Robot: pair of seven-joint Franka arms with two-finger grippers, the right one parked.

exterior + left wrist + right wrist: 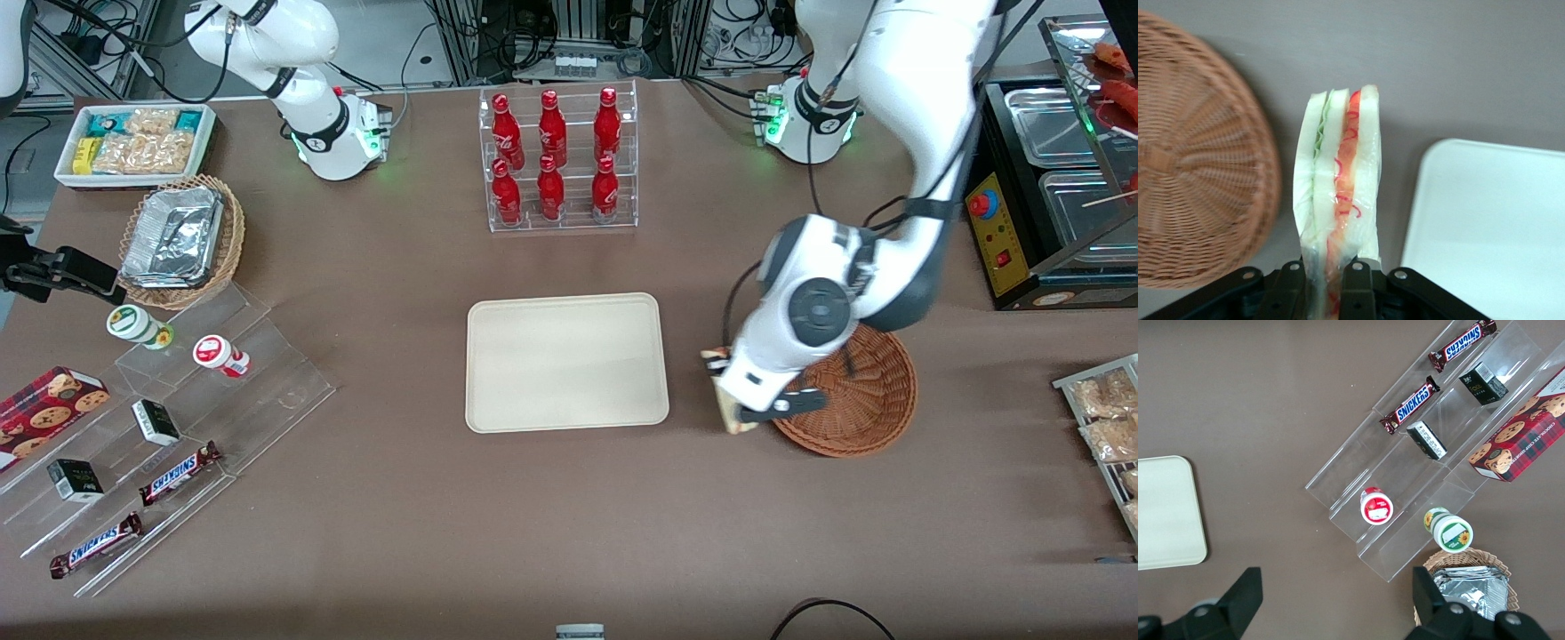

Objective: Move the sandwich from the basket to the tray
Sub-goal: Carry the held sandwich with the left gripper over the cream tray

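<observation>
My left gripper (1327,283) is shut on the clear-wrapped sandwich (1338,193), a pale bread wedge with red and green filling along its edge. In the front view the sandwich (727,391) hangs below the wrist, above the brown table between the reddish-brown wicker basket (867,400) and the cream tray (566,362). The gripper (742,411) sits just off the basket's rim, toward the tray. The wrist view shows the basket (1198,160) with nothing in it on one side of the sandwich and the tray (1491,227) on the other, also bare.
A clear rack of red bottles (558,160) stands farther from the front camera than the tray. Toward the parked arm's end lie a tan basket with foil containers (180,236), a white bin of snacks (135,142) and clear steps with candy bars (169,418). A food display (1058,178) stands beside the working arm.
</observation>
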